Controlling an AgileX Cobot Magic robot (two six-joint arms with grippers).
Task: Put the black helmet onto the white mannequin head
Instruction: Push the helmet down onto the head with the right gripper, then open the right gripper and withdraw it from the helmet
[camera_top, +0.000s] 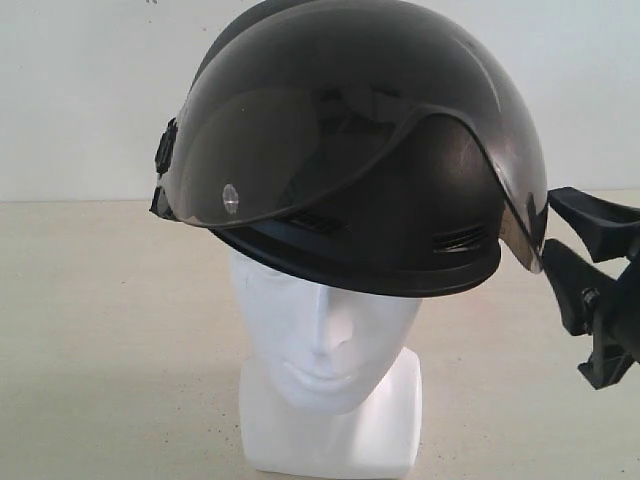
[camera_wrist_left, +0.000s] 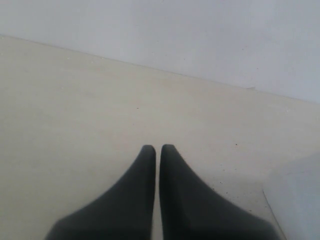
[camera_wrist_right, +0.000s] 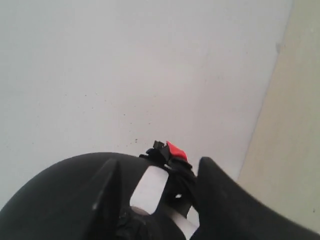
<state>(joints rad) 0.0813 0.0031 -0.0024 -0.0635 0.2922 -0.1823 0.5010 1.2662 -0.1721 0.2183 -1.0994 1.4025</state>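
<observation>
The black helmet (camera_top: 350, 150) sits on top of the white mannequin head (camera_top: 325, 345), its smoky visor (camera_top: 250, 160) raised over the brow and the face showing below the rim. My right gripper (camera_top: 552, 222) is open just beside the helmet's rim. In the right wrist view that gripper (camera_wrist_right: 155, 165) frames the helmet shell (camera_wrist_right: 45, 200), a black strap with a red buckle (camera_wrist_right: 176, 150) and a patch of the white head (camera_wrist_right: 150, 187). My left gripper (camera_wrist_left: 158, 147) is shut on nothing over bare table; it is out of the exterior view.
The beige table (camera_top: 100, 330) runs back to a white wall (camera_top: 80, 90) behind the head. A pale blurred surface (camera_wrist_left: 297, 200) lies beside my left gripper in its wrist view.
</observation>
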